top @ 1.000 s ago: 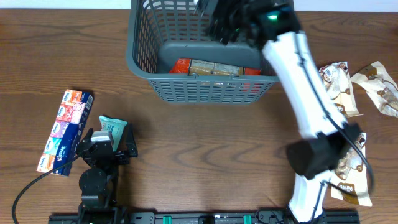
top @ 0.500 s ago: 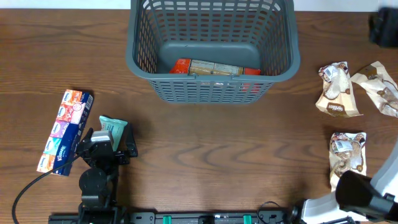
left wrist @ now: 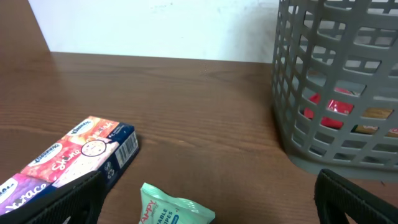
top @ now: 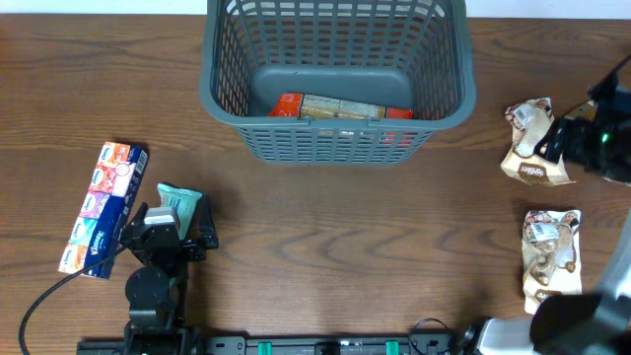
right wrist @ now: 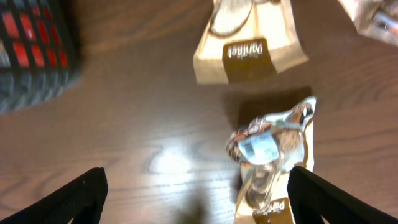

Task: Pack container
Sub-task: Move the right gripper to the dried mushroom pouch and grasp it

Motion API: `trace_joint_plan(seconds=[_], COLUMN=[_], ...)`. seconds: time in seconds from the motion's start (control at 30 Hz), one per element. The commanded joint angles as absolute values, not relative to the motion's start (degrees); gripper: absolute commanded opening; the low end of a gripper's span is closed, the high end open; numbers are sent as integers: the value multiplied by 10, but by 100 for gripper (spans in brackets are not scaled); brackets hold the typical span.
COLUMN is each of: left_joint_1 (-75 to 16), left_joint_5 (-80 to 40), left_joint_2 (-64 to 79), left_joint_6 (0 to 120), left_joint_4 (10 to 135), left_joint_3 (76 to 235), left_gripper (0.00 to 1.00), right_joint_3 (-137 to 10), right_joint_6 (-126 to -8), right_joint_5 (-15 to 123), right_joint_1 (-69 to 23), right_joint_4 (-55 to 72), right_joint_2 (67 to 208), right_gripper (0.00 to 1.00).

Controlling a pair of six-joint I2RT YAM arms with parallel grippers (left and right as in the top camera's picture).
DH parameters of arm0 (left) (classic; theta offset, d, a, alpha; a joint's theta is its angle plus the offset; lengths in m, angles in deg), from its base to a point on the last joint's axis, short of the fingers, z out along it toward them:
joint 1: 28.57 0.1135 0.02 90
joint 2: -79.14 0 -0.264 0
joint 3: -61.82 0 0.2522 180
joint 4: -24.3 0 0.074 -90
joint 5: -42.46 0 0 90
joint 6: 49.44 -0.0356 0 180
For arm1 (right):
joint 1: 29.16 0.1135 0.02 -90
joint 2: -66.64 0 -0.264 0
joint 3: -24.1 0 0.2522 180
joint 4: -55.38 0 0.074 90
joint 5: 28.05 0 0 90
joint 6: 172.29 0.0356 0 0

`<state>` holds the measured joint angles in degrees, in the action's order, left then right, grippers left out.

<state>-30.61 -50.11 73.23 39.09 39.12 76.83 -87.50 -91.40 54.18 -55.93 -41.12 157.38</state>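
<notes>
The container [top: 335, 79], a dark grey-blue lattice basket, stands at the back centre with red and tan packs [top: 340, 106] on its base. It also shows in the left wrist view [left wrist: 342, 93] and the right wrist view [right wrist: 31, 56]. My right gripper [right wrist: 196, 183] hangs open and empty, high over the brown snack packs [right wrist: 252, 37] [right wrist: 273, 155]. The right arm [top: 596, 136] reaches in from the right edge. My left gripper [top: 174, 225] rests open at the front left, its fingers either side of a mint wipes pack [left wrist: 174, 208] without gripping it.
A colourful tissue pack [top: 104, 207] lies left of the left gripper. Two snack packs [top: 532, 143] [top: 552, 251] lie at the right; the arm covers the table beside them. The right arm's base [top: 572, 320] sits at the front right.
The right arm has swung from over the basket out to the right side and now hovers above the snack packs. The left arm has not moved.
</notes>
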Motion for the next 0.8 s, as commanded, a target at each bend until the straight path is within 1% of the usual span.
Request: trace_joint_plan(seconds=[0.0, 0.1, 0.2, 0.3, 0.4, 0.53, 0.57, 0.77], left_joint_1=[-309, -309, -309, -309, -309, -309, -309, -309], left_joint_5=[-510, -510, -510, -510, -510, -510, -510, -510], left_joint_2=[732, 732, 732, 732, 732, 732, 732, 732], left_joint_6=[392, 392, 392, 392, 392, 392, 392, 392], left_joint_4=[401, 401, 401, 401, 401, 401, 401, 401], left_joint_3=[759, 759, 759, 759, 759, 759, 759, 759], left_gripper=[99, 99, 99, 99, 99, 99, 99, 99], right_joint_3=[-799, -734, -669, -611, -551, -500, -491, -477], right_joint_6=[-920, -920, -923, -922, -924, -970, -1001, -1107], right_joint_5=[544, 554, 580, 604, 605, 593, 583, 566], right_joint_1=[-566, -577, -594, -613, -639, -660, -662, -664], right_joint_4=[-393, -371, -361, -343, -291, -215, -200, -122], right_joint_2=[1456, 1400, 1367, 1360, 1360, 1362, 1363, 1405], right_gripper=[87, 89, 93, 93, 95, 94, 94, 95])
